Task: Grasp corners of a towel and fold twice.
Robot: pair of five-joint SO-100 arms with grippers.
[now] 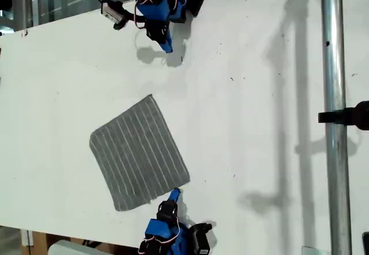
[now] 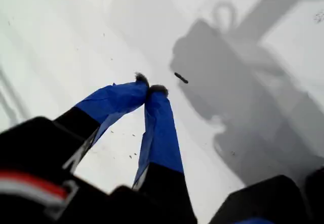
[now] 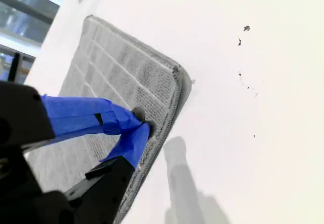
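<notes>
Item: soft grey cloth towel (image 1: 140, 154) with thin white stripes, one rectangle, lying flat and unfolded on the white worktop (image 1: 253, 122), turned at an angle, left of centre in the exterior view. No fold was made yet.

Handling, as a judgement: light and limp, with no stiffness to hold a shape; it should drape and drag when lifted, and a thin hem lying flush on the worktop may slip out of a shallow pinch. Best taken at the corners, the tips pressed down onto the hem so the cloth bunches between them.

Corners: four, slightly rounded. The bottom-right corner (image 1: 185, 178) in the exterior view lay near my second tool.

My second tool (image 3: 143, 124), blue-taped: tips drawn together, resting at the towel's edge just short of that corner; whether cloth was pinched between them could not be told.

My first tool (image 2: 150, 88), blue-taped, at the top of the exterior view: clenched on nothing, over bare worktop, well apart from the towel. The top corner (image 1: 151, 97) was the nearest to it.

Surroundings: a metal pole (image 1: 334, 116) at the exterior view's right.
</notes>
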